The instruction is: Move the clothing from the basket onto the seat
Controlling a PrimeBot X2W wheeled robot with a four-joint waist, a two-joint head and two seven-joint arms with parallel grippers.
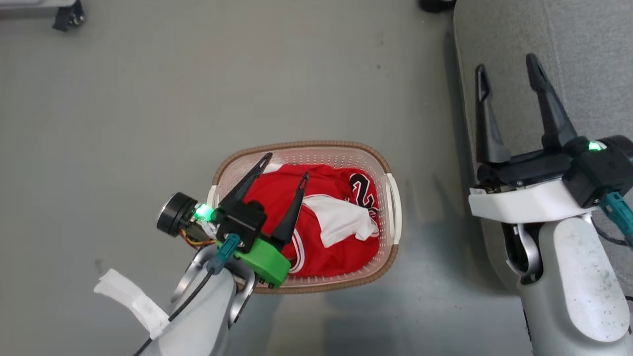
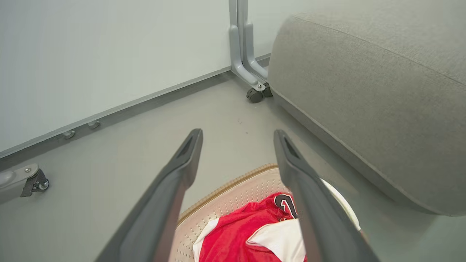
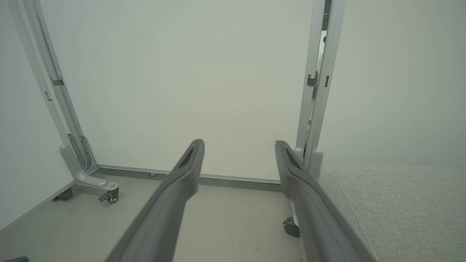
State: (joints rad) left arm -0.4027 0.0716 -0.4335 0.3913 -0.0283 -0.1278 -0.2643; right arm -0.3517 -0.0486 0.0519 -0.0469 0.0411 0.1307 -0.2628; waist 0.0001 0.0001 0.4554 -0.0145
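The red clothing with white trim and a black number lies bunched in the cream basket on the floor. My left gripper hangs over the basket's left half, open, nothing between its fingers. From the left wrist view the clothing and the basket rim sit low beneath the left gripper. The grey seat fills the right side, and my right gripper stands open over its left edge. The right wrist view has the right gripper open with the seat at the lower right.
Grey floor surrounds the basket. White partition panels stand on grey metal feet with castors beyond the basket and seat. Another castor foot sits at the far left. A white strap hangs off my left forearm.
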